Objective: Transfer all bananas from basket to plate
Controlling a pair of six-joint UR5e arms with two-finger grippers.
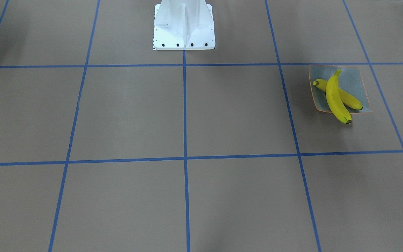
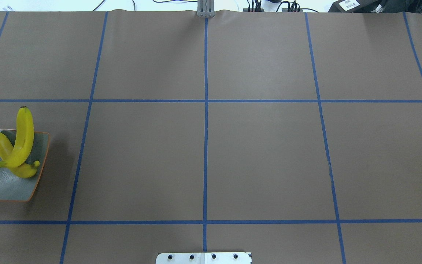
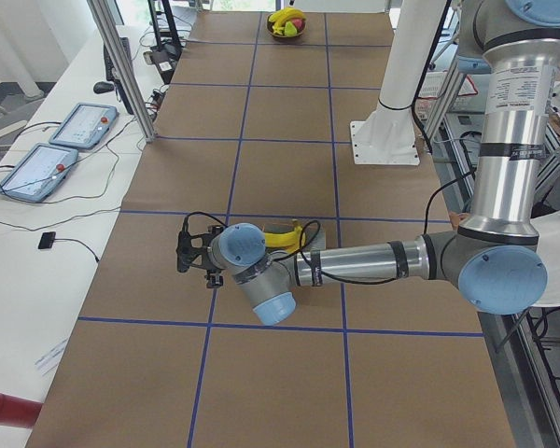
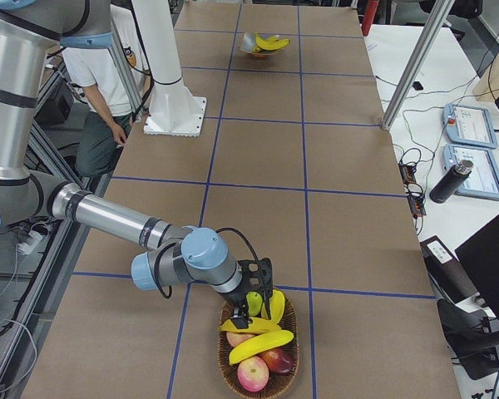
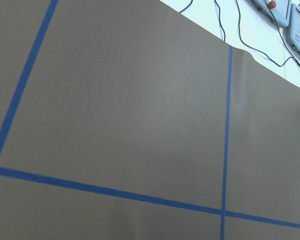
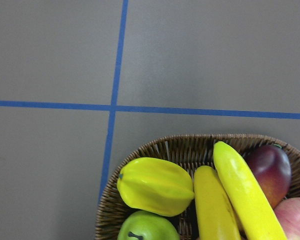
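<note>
Two yellow bananas lie crossed on the grey-green plate; in the overhead view these bananas and the plate sit at the far left. The wicker basket holds two more bananas among other fruit, and the right wrist view shows them inside the basket. My right gripper hovers over the basket's near rim; it is open. My left gripper hangs just beyond the plate, open. No fingers show in either wrist view.
The basket also holds a starfruit, a green apple and red fruit. The white robot base stands at the table's edge. Tablets and cables lie on the side bench. A person stands behind the base.
</note>
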